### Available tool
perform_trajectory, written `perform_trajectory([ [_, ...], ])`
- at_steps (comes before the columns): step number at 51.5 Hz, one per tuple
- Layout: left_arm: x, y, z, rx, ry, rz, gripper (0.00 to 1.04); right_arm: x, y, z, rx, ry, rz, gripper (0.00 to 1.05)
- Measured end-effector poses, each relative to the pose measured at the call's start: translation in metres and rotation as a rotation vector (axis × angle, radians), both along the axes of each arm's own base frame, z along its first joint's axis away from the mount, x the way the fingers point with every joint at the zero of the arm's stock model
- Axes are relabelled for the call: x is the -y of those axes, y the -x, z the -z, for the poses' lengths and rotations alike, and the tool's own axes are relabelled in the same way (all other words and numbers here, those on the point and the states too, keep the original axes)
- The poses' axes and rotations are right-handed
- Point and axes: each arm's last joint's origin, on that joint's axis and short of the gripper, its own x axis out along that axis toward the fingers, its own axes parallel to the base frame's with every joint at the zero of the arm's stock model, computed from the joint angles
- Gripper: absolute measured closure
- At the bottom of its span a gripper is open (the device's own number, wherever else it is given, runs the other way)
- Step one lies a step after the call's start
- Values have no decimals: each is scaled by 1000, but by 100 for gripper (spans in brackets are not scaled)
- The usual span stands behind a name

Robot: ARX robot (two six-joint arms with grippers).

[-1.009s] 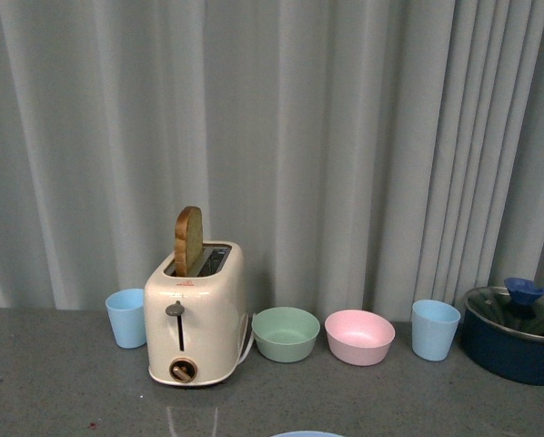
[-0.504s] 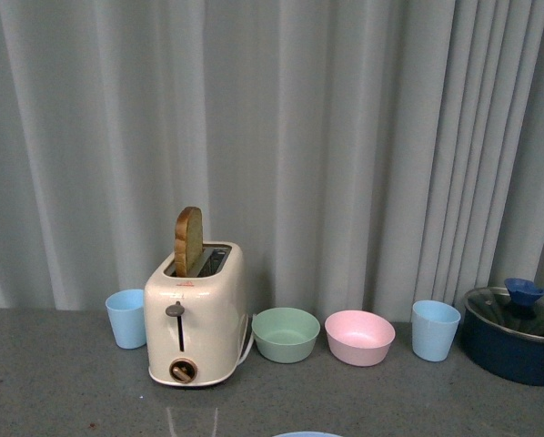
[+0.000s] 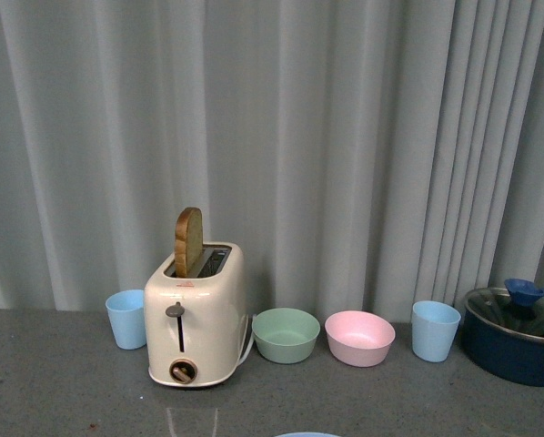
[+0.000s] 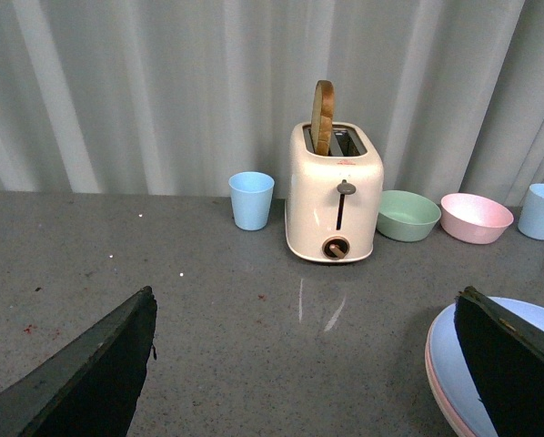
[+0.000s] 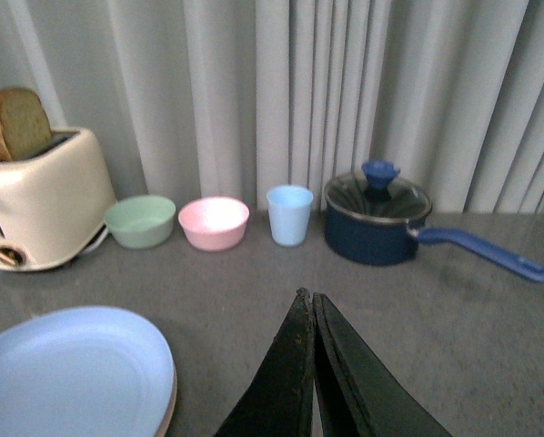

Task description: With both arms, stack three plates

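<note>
Grey curtains hang behind the grey table [image 4: 208, 309]. Left gripper [image 4: 308, 382] is wide open and holds nothing. Right gripper [image 5: 313, 364] is closed tight and empty. Near both lies the blue plate [image 5: 67, 373], stacked on a pink plate [image 4: 433, 382].

left gripper [image 4: 304, 364] jaws spread wide apart, holding nothing; right gripper [image 5: 312, 364] fingers pressed together, holding nothing
</note>
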Motion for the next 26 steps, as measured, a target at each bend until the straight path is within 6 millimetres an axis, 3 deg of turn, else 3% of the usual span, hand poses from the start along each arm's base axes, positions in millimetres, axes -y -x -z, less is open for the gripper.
perform_trajectory([
  [22, 0, 0, 0, 1, 0, 0, 7, 0, 7, 1, 6, 0, 0, 102],
  [26, 0, 0, 0, 1, 0, 0, 7, 0, 7, 1, 6, 2, 0, 86],
])
